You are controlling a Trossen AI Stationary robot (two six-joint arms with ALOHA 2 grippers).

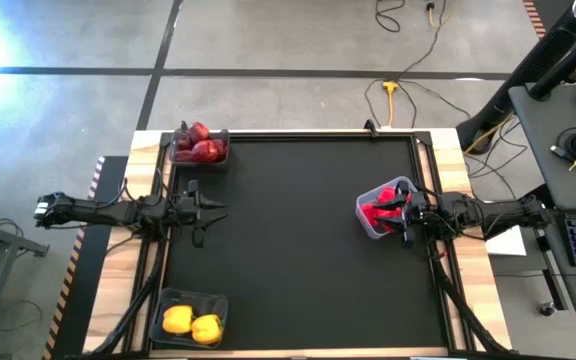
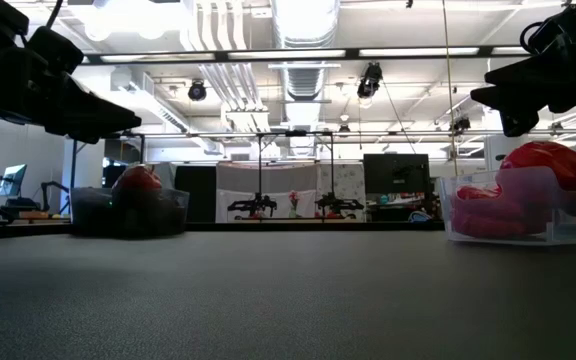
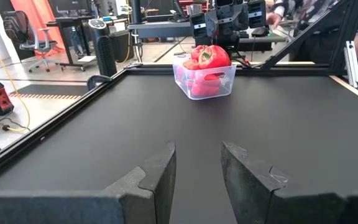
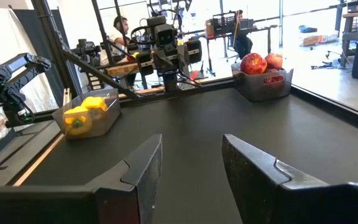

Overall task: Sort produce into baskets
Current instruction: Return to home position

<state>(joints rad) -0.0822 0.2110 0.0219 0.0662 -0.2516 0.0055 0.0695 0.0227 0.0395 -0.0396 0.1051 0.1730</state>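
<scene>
Red bell peppers fill a clear tub (image 1: 380, 210) at the table's right; it also shows in the left wrist view (image 3: 205, 78) and the low view (image 2: 528, 205). Maroon fruit sit in a greyish tub (image 1: 200, 146) at the far left corner (image 4: 263, 74). Two yellow peppers lie in a tub (image 1: 190, 321) at the near left corner (image 4: 87, 113). My left gripper (image 1: 213, 212) is open and empty at the table's left side, above the mat (image 3: 197, 168). My right gripper (image 1: 402, 216) is open and empty, raised over the red pepper tub's right side (image 2: 528, 95) (image 4: 191, 165).
The black mat (image 1: 288, 250) is bare between the tubs. A raised dark frame (image 1: 298, 134) and wooden border run round it. People and desks show in the room beyond the table.
</scene>
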